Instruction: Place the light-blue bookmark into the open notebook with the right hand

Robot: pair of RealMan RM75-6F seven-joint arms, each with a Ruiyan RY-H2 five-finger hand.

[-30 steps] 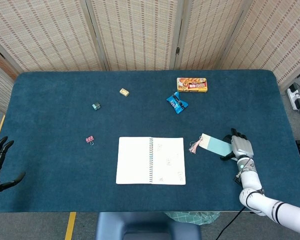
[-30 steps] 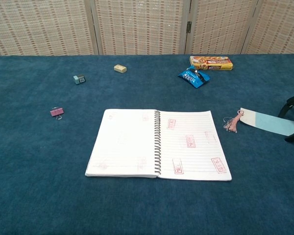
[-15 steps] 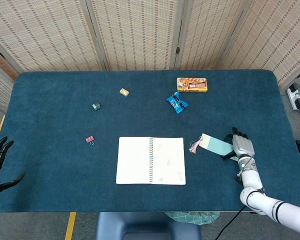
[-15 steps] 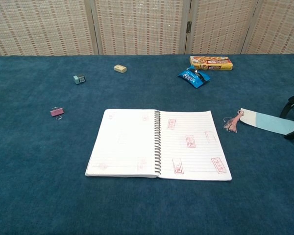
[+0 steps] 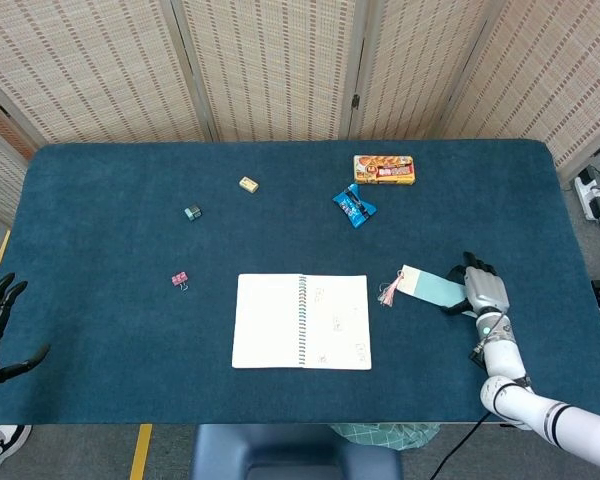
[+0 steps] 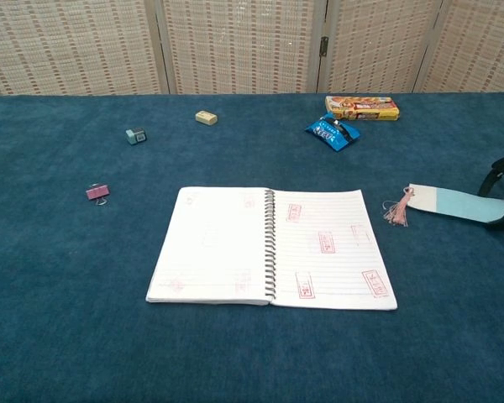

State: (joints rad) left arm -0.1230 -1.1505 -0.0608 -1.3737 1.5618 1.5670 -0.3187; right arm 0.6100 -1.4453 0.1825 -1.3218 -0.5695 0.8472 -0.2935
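one end of the light-blue bookmark, just right of the open notebook, sits pinched in the right robot hand; lift it flat, keeping the tassel trailing clear.

1. Red stamp marks on the open notebook pages — too small to read.
2. Print on the orange snack box — blurred, not legible.
3. White markings on the blue packet, likewise unreadable.

Bookmark right of notebook; right hand on bookmark's right end.
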